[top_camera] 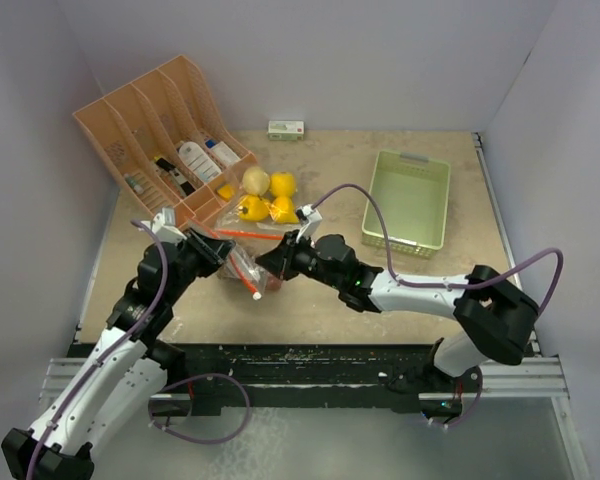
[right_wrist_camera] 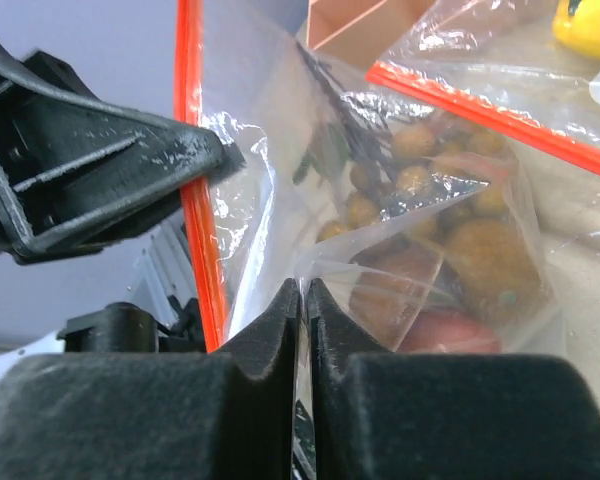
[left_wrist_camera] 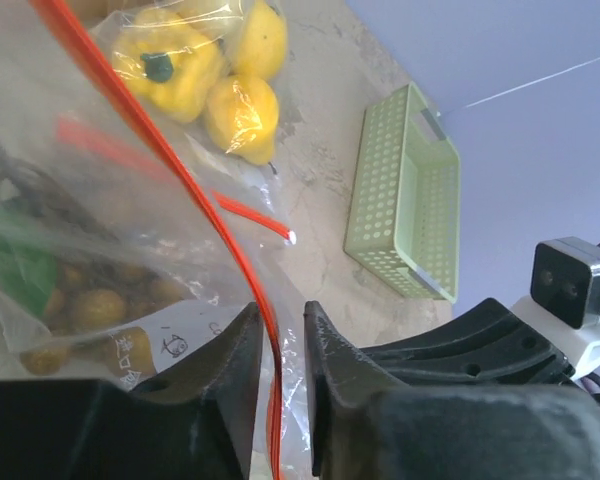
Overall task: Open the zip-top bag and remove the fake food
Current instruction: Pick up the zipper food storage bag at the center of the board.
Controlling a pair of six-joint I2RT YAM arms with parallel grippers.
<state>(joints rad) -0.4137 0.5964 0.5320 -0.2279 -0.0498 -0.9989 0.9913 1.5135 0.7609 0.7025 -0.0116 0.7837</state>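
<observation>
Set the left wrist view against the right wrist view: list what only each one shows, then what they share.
Left wrist only: the green basket, and the yellow pepper and lemons seen whole. Right wrist only: the right gripper pinched shut on the clear film of the bag, a reddish lump inside it, and a corner of the orange rack. Both: the orange zip strip with the left gripper on it, brown lumps inside, and the second bag beyond.
</observation>
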